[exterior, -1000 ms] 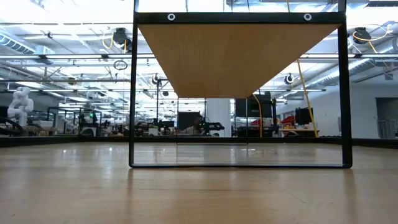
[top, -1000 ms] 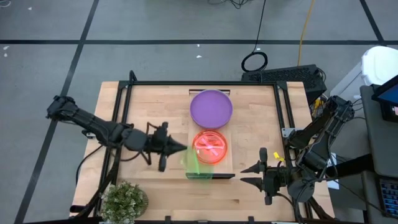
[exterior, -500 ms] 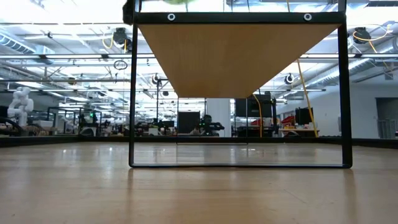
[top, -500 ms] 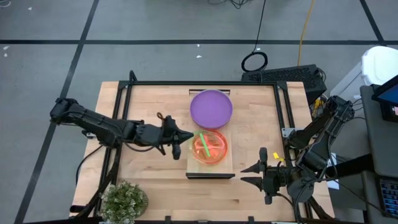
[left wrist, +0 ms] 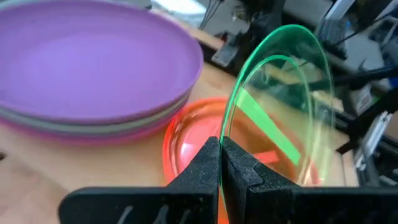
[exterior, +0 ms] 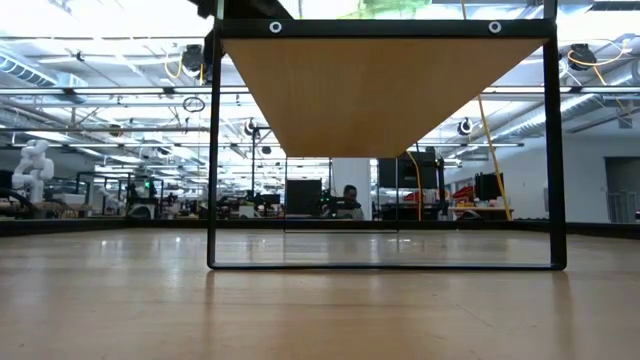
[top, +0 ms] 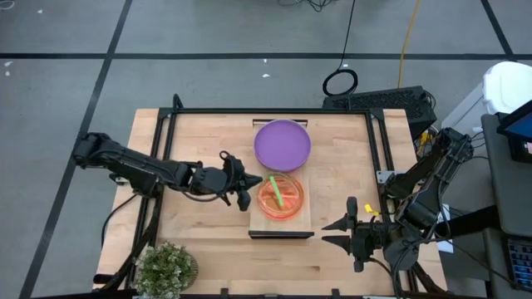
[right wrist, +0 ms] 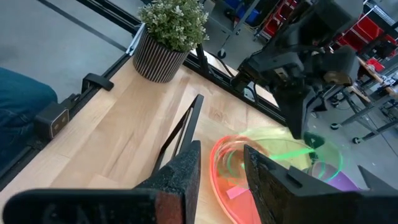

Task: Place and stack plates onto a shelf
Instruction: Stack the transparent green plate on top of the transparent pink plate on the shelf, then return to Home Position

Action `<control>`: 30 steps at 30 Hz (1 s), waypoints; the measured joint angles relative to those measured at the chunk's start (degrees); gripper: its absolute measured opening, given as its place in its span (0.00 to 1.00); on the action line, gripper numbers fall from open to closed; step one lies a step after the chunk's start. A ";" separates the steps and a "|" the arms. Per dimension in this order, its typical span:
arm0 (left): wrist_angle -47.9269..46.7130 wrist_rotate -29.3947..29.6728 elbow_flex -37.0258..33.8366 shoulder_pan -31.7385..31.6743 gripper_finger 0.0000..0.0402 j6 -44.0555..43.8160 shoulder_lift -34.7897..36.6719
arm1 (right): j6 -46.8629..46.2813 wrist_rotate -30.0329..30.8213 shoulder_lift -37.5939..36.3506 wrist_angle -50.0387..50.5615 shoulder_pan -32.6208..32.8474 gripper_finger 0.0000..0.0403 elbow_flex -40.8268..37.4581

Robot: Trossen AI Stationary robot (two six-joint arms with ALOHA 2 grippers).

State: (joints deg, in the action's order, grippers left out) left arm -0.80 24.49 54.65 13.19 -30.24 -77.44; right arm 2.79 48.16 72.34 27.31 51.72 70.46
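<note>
My left gripper reaches in from the left to the shelf, a light-wood board on a dark frame, and is shut on a translucent green plate. The green plate stands steeply tilted over an orange-red plate lying flat on the shelf's near half. Farther along the shelf lies a purple plate on top of other large plates. The low view shows the shelf's underside, with the green plate just above it. My right gripper waits open near the table's near right corner. My left gripper pinches the green plate's rim between its two fingers, coming level from the table's left. The plate rises edge-on from the fingers, tilted over the orange-red plate. The fingers hide its lowest edge, so I cannot tell whether it touches the plate below.
A potted plant stands at the table's near left corner. The dark frame posts carry the shelf above the tabletop. Bare board shows at the shelf's near end. Cables and equipment lie on the floor beyond the far edge.
My left gripper has moved toward the table's far edge and slightly toward its right, staying shut. It has carried the green plate from beside the shelf's near left corner to above the orange-red plate.
</note>
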 joint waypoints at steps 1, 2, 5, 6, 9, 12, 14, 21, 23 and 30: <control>0.24 0.04 -0.02 -0.06 0.01 -0.22 -0.57 | -0.10 0.00 0.00 0.00 0.02 0.26 0.00; 0.93 0.04 0.02 -0.04 0.01 -0.30 -0.82 | -0.19 0.00 0.00 0.00 0.01 0.26 0.00; 0.73 0.09 0.04 -0.04 0.01 -0.25 -0.82 | -0.36 0.00 0.00 0.04 0.02 0.26 0.00; 0.57 0.09 0.04 -0.06 0.01 -0.30 -0.82 | -0.36 0.00 0.00 0.16 0.02 0.26 0.00; 0.46 0.11 0.04 -0.11 0.02 -0.30 -0.82 | -0.38 0.00 0.00 0.40 0.04 0.26 0.00; 0.00 1.61 0.04 -0.11 0.06 -0.55 -0.82 | -0.38 0.00 0.00 0.44 0.04 0.26 0.00; -0.32 2.15 0.04 -0.11 0.09 -1.16 -0.82 | -0.38 0.00 0.00 0.44 0.04 0.26 0.00; -0.80 2.20 0.07 -0.11 0.14 -1.81 -1.34 | -0.40 -0.02 0.00 0.44 0.07 0.26 0.00; -0.99 2.19 0.07 -0.06 0.14 -1.81 -1.35 | -0.59 -0.02 0.00 0.44 0.07 0.26 0.00; -1.01 2.10 0.07 0.87 0.14 1.17 -1.34 | -0.67 -0.02 0.00 0.62 0.07 0.26 0.00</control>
State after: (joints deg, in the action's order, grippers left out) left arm -1.81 26.60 54.72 14.06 -29.08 -78.78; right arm 2.12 48.14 72.34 27.93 51.79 70.46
